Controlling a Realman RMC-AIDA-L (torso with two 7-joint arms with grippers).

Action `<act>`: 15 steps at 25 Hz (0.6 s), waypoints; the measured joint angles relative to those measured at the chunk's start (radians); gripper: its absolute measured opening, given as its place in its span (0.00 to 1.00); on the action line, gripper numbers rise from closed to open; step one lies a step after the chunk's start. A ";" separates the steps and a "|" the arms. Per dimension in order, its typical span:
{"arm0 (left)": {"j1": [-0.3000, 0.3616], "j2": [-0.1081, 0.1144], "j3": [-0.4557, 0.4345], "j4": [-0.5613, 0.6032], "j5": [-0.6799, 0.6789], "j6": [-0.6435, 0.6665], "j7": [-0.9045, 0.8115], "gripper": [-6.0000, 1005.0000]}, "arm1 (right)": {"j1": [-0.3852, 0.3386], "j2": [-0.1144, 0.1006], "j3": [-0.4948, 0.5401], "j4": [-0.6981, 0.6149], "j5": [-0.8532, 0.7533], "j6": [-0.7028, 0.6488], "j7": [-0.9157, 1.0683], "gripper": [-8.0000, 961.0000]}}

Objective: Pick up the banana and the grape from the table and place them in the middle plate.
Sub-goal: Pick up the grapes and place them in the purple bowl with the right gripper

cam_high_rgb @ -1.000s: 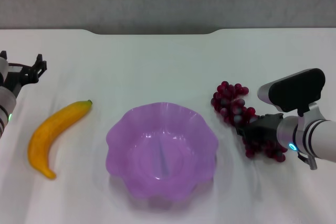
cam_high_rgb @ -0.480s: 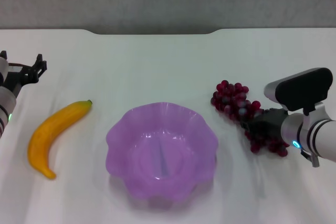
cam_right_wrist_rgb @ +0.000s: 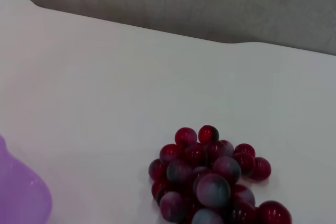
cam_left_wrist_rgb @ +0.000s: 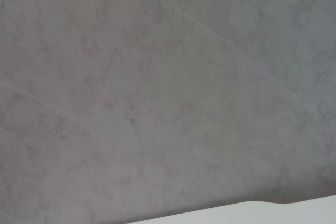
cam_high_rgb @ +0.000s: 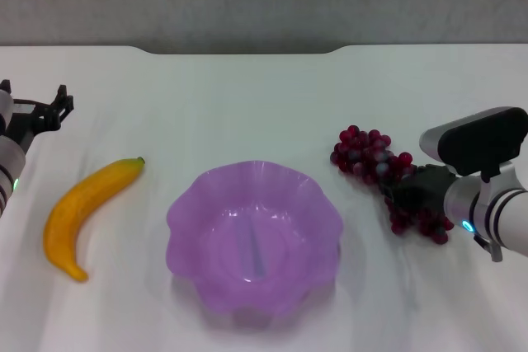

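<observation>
The right gripper [cam_high_rgb: 410, 191] sat at the middle of the grape [cam_high_rgb: 388, 183], to the right of the middle plate [cam_high_rgb: 254, 237]; its dark fingers lay among the berries, but whether they had closed on the bunch could not be told. The bunch ran slantwise on the table [cam_high_rgb: 247, 105], one end pointing up and toward the plate, the other trailing down and away beneath the gripper, so the jaws crossed its long axis roughly at mid-length, and the plate lay just beside the bunch on the side away from the arm. In the right wrist view the grape [cam_right_wrist_rgb: 210, 179] filled the near field, with a sliver of the plate's rim [cam_right_wrist_rgb: 21, 198] at the edge. The banana [cam_high_rgb: 87, 212] lay left of the plate, well apart from it, its stem end turned up and toward the plate. The left gripper [cam_high_rgb: 45, 113] rested farther out beyond the banana, its fingers spread and empty, so it was the nearer arm for that fruit. Counted: one banana, one bunch of grapes, one plate.
</observation>
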 joint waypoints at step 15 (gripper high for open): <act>0.003 0.000 0.000 0.000 0.000 0.000 0.000 0.89 | 0.030 -0.001 0.003 0.012 0.001 0.064 0.003 0.47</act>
